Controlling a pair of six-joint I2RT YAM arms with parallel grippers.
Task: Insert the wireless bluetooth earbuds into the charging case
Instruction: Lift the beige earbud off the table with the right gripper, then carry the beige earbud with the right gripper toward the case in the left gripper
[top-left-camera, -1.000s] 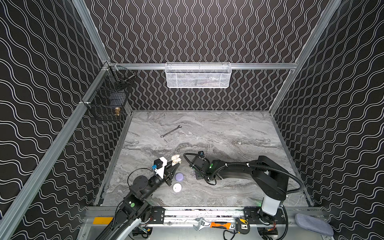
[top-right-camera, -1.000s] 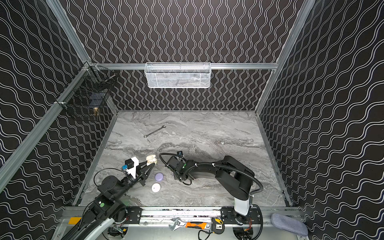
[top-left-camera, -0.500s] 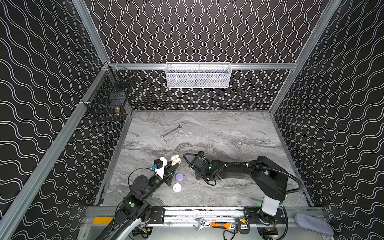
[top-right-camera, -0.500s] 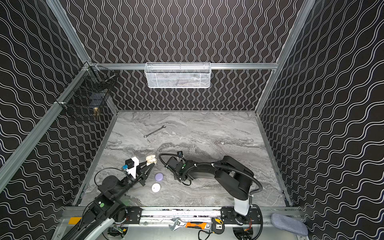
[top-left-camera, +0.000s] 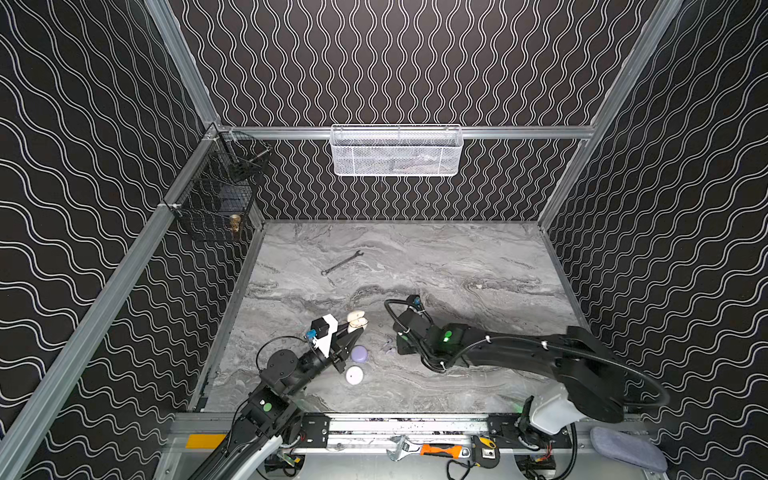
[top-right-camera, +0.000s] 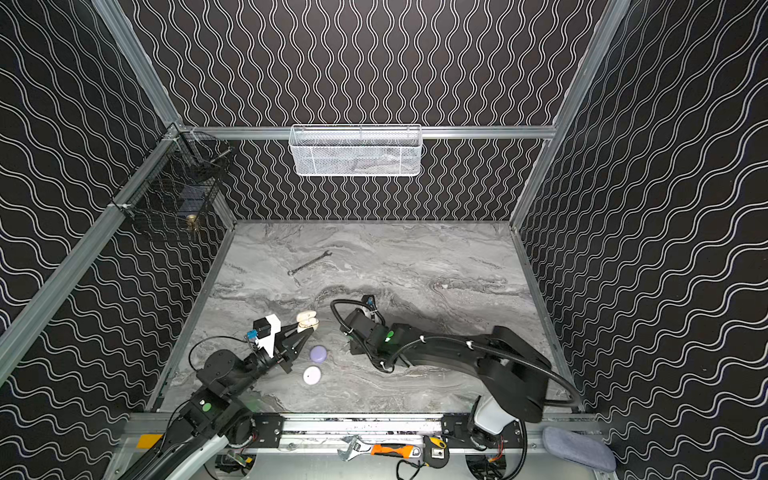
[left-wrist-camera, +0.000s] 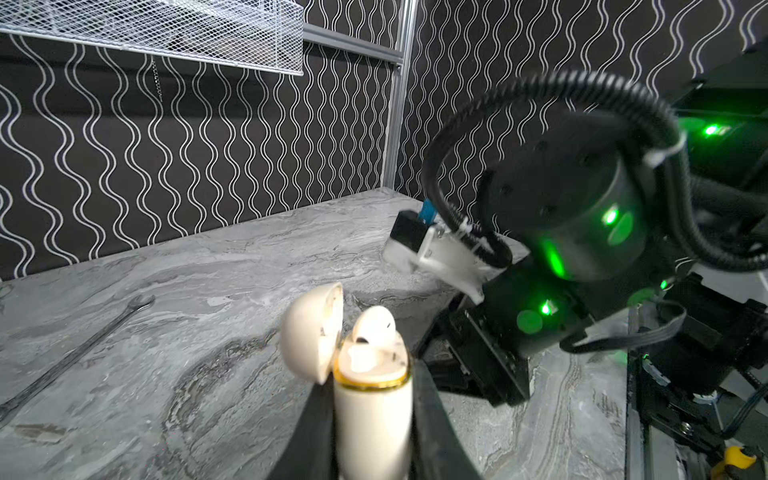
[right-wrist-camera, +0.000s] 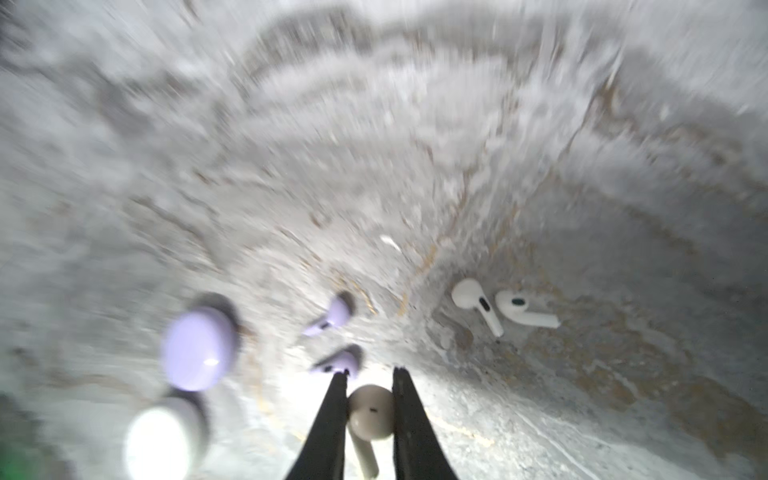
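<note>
Pinching R gripper (right-wrist-camera: 370, 374) tighter on cream earbud (right-wrist-camera: 371, 411).
Gripping open charging case (left-wrist-camera: 373, 419) w/ L gripper (left-wrist-camera: 372, 386); readying insertion.

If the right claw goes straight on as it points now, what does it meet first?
Probably the marble table, close under its tips; the right claw is shut on a cream earbud. A lilac earbud lies beside; depth is unclear.

Right wrist view: blur is smearing the lilac case (right-wrist-camera: 195, 349) and white case (right-wrist-camera: 160, 440). Left wrist view: the edge is cropping the charging case (left-wrist-camera: 372, 411).
</note>
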